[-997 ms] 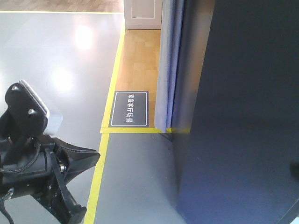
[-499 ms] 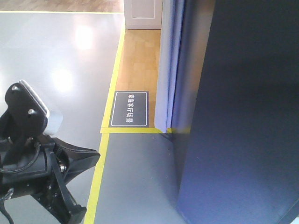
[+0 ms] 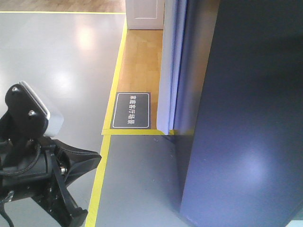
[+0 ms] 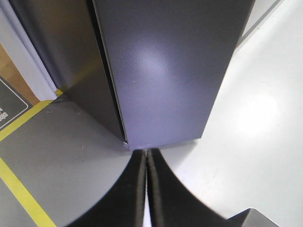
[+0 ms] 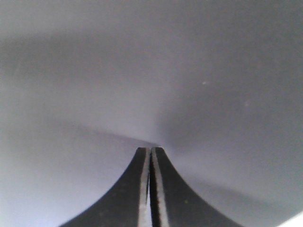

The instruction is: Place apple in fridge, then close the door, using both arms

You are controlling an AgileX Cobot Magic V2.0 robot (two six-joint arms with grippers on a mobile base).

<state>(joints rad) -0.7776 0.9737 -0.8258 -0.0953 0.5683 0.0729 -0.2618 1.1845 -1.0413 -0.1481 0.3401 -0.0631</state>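
The dark grey fridge [image 3: 191, 71] stands at the right, and its door [image 3: 246, 118] fills the right of the front view. In the left wrist view the door [image 4: 170, 71] still stands partly open, its free edge out from the fridge body [image 4: 61, 47]. My left gripper [image 4: 146, 152] is shut and empty, low near the door's bottom corner; it shows at lower left in the front view [image 3: 94, 158]. My right gripper [image 5: 150, 149] is shut and empty, tips at a plain grey surface [image 5: 142, 71]. The apple is hidden.
Grey floor with yellow tape lines [image 3: 97, 184] runs left of the fridge. A dark floor sign [image 3: 131, 110] lies on the wooden strip [image 3: 142, 56] behind it. A pale wall edge [image 3: 166, 71] stands beside the fridge. My left arm's camera mount [image 3: 28, 111] is at lower left.
The door's dark face has shifted slightly right in the front view and now catches a light patch. A dark shape at the right edge is gone. The left arm has not moved.
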